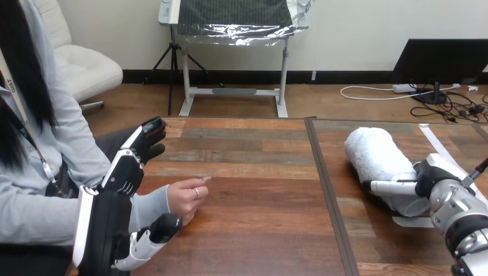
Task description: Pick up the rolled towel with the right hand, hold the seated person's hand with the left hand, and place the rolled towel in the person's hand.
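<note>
The white rolled towel (375,155) lies on the right half of the wooden table (259,230). My right hand (438,177) is at the towel's near end, its thumb laid across the roll and the towel not yet gripped. The person's hand (187,198) rests on the table at the left, loosely curled with one finger pointing right. My left hand (122,172) straddles the person's wrist. Its fingers (144,138) stretch straight up behind the grey sleeve, and its thumb sits in front, just below the wrist. That hand is open, not closed round the wrist.
A dark seam (325,190) divides the table into left and right halves. Strips of pale tape (437,146) lie on the right half near the towel. The person sits at the table's left side.
</note>
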Controlling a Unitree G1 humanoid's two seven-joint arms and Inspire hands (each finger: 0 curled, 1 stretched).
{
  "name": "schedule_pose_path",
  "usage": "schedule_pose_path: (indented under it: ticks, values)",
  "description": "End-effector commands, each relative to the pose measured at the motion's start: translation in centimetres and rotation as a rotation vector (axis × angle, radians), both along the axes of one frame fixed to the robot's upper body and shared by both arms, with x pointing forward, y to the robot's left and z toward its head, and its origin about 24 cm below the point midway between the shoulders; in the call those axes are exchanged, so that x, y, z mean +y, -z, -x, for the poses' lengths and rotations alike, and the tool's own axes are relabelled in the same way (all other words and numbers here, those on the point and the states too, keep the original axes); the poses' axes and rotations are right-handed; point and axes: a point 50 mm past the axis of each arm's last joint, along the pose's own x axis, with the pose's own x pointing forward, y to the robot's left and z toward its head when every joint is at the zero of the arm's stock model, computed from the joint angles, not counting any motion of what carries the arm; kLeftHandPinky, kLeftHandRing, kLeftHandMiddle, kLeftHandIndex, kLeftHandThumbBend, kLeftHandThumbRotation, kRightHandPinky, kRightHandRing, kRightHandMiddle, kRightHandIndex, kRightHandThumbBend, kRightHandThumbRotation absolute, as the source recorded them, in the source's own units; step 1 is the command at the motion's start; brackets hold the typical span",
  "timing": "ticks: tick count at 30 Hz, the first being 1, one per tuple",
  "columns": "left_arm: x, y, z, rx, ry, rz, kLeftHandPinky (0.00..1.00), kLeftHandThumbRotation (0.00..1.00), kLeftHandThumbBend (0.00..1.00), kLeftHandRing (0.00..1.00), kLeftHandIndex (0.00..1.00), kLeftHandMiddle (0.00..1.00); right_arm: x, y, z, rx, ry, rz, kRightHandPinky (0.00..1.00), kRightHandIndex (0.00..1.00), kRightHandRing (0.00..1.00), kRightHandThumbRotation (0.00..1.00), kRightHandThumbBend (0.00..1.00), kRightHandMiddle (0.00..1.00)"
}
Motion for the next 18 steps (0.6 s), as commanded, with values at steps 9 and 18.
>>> schedule_pose_path:
  ticks: [9, 18]
  values:
    - [-0.21, -1.5, -0.3, -0.079, 0.038, 0.005, 0.84, 0.77, 1.0, 0.88, 0.86, 0.88, 1.11, 1.28, 0.55, -0.085, 0.043, -0.007, 0.05, 0.77, 0.85, 0.4, 0.97, 0.82]
    - [-0.02, -1.58, -0.05, -0.075, 0.029, 0.003, 0.82, 0.78, 1.0, 0.86, 0.84, 0.87, 0.93, 1.45, 0.83, -0.136, 0.048, 0.033, 0.22, 0.69, 0.62, 0.12, 0.95, 0.68]
